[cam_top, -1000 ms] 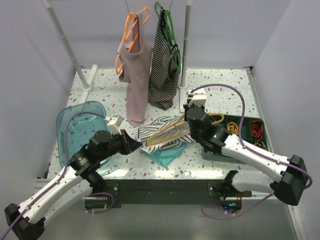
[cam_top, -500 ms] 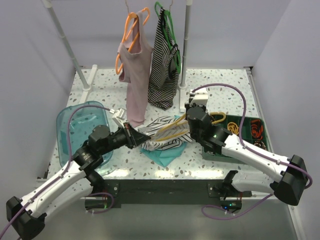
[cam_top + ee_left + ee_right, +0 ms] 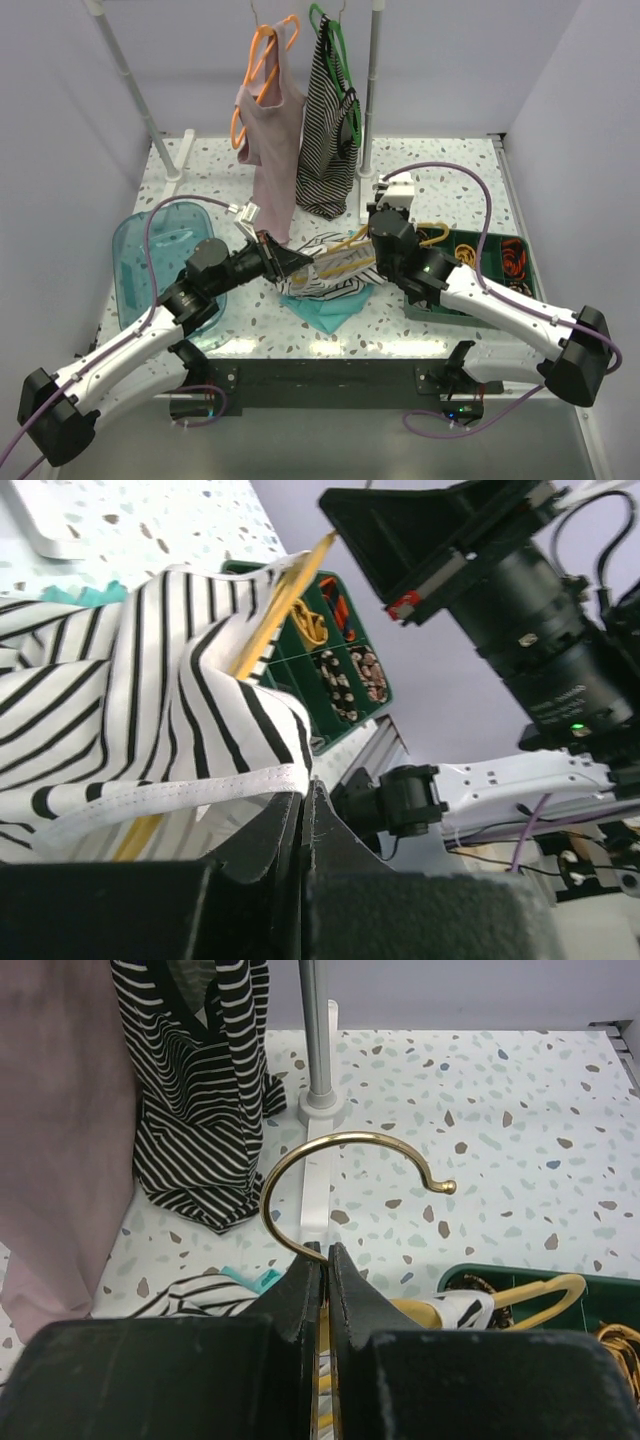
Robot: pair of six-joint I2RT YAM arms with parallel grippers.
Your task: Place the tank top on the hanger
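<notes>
Left wrist view showed the left pincer [image 3: 303,792] pinched tight on a white hemmed edge of the tank top [image 3: 130,700], one arm of the yellow hanger [image 3: 285,605] running inside the fabric. Opposite, the right pincer [image 3: 325,1252] was clamped on the hanger's neck under its metal hook [image 3: 345,1136]. The top hung bunched above the surface [image 3: 440,170] between both arms. Dressing seemed under way; next, I judged, the hem needed releasing while the right held steady.
</notes>
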